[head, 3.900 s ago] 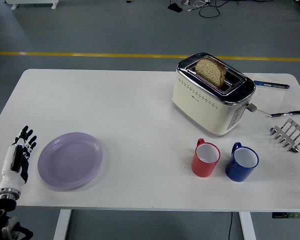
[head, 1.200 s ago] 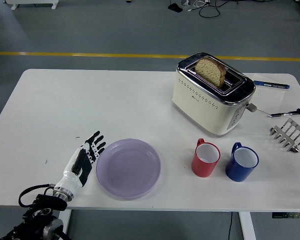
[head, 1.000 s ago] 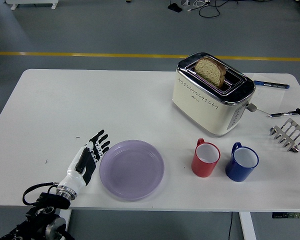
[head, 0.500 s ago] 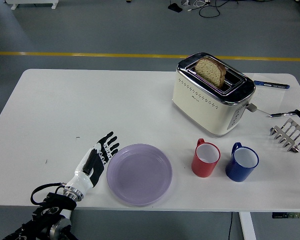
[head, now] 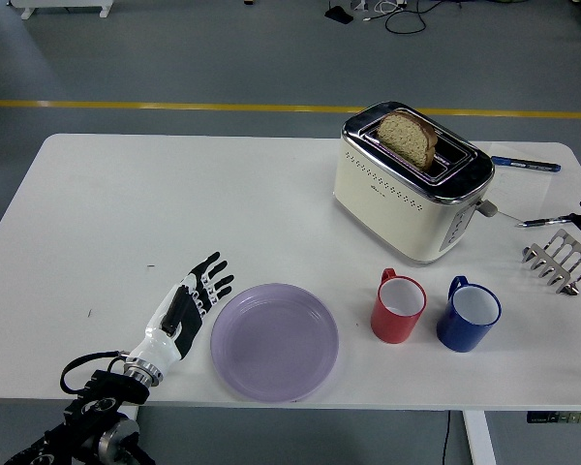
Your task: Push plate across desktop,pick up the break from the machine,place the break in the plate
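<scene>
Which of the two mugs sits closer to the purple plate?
The red mug: it stands between the purple plate and the blue mug, which is farther right, toward the metal rack.

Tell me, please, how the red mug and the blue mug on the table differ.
The red mug is red outside, while the blue mug is dark blue. The red mug stands nearer the purple plate, the blue mug nearer the metal toast rack. Both stand upright, have white insides, look empty, and turn their handles toward the toaster.
</scene>
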You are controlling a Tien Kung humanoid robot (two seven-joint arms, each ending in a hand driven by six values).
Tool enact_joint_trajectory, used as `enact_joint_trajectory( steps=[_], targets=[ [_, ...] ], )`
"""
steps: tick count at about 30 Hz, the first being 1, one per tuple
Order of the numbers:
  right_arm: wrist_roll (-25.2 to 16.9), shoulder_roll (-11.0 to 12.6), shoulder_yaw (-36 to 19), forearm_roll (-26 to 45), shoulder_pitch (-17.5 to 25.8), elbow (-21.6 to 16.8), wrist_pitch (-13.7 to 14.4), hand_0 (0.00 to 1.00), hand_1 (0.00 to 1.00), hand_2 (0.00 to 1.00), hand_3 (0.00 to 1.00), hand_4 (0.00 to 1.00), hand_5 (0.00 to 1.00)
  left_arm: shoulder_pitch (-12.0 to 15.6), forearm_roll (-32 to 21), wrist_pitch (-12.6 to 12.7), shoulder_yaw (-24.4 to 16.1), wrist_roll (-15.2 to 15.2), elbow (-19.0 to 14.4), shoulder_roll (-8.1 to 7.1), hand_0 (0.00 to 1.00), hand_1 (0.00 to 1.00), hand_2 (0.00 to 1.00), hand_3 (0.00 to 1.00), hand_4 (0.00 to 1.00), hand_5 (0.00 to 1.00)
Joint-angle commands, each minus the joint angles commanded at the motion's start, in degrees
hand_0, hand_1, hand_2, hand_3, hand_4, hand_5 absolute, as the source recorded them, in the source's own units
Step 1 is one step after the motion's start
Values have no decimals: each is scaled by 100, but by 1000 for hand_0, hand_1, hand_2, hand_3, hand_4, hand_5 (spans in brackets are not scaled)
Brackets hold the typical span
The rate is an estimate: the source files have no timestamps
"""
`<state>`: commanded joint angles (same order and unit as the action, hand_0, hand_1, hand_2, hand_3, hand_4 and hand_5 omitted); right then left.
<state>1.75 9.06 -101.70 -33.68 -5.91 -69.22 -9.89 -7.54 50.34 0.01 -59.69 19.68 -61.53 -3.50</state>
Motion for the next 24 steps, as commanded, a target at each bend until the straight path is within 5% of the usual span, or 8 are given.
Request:
enact_joint_trajectory(
  steps=[9, 10, 21, 22, 24],
  targets=[
    [-72, 103, 110, -482, -112, -61, 92, 735, 674, 688, 709, 532, 565, 280, 282, 869, -1056, 232, -379, 81, 892, 899, 957, 961, 507, 998],
    [-128, 177, 186, -688, -180, -94, 169, 737, 678, 691, 709, 533, 554, 336, 295, 974, -1213, 218, -449, 110, 802, 773, 816, 821, 492, 998],
    [-358, 1171, 1281, -3203, -1357, -211, 574, 750, 715, 725, 744, 603, 487, 899, 509, 953, -2189, 38, -1164, 88, 789, 764, 813, 803, 499, 998],
    [-337, 1255, 1457, -3464, -1550, -168, 615, 788, 760, 797, 802, 728, 441, 949, 530, 930, -2277, 1, -1215, 106, 787, 764, 817, 803, 501, 998],
    [-282, 1382, 1782, -3944, -1931, -75, 670, 788, 760, 797, 802, 728, 441, 1026, 544, 907, -2458, -43, -1286, 144, 787, 764, 817, 803, 501, 998]
  ],
)
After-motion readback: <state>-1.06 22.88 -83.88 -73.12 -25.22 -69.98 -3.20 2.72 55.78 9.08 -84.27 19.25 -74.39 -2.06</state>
